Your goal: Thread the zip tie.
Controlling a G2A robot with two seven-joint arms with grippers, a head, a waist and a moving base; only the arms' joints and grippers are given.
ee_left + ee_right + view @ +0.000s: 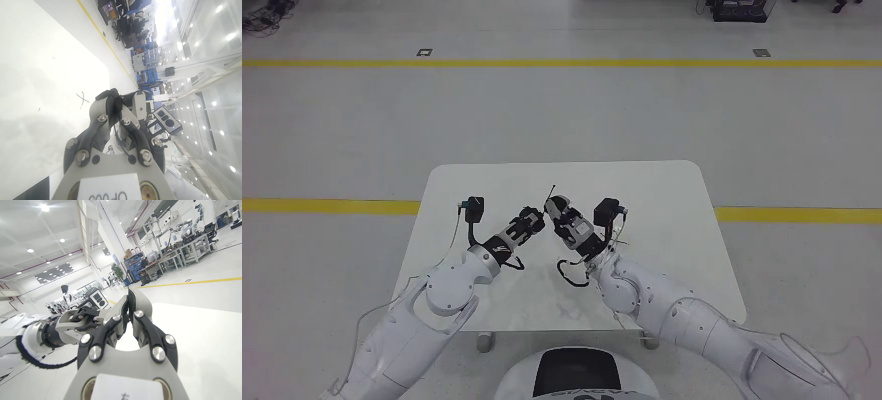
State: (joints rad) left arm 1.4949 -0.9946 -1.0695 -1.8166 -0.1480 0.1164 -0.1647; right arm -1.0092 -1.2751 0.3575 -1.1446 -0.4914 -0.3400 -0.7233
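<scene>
Two claws pinching one zip tie (128,281) above the middle of the table (662,200).
Right gripper (129,292): fingers pressed together on the tie, whose thin end sticks out past the fingertips. Left gripper (115,98): just beside the right one, tip to tip, fingers closed on a dark part of the tie, with a thin dark strap running back between them. Table: white, with rounded corners. Thin dark strands (82,98) lie crossed on it, apart from both grippers.

Thin black zip tie (128,279) — pinched in the jaws of the right gripper (129,294), tip poking out beyond them.
</scene>
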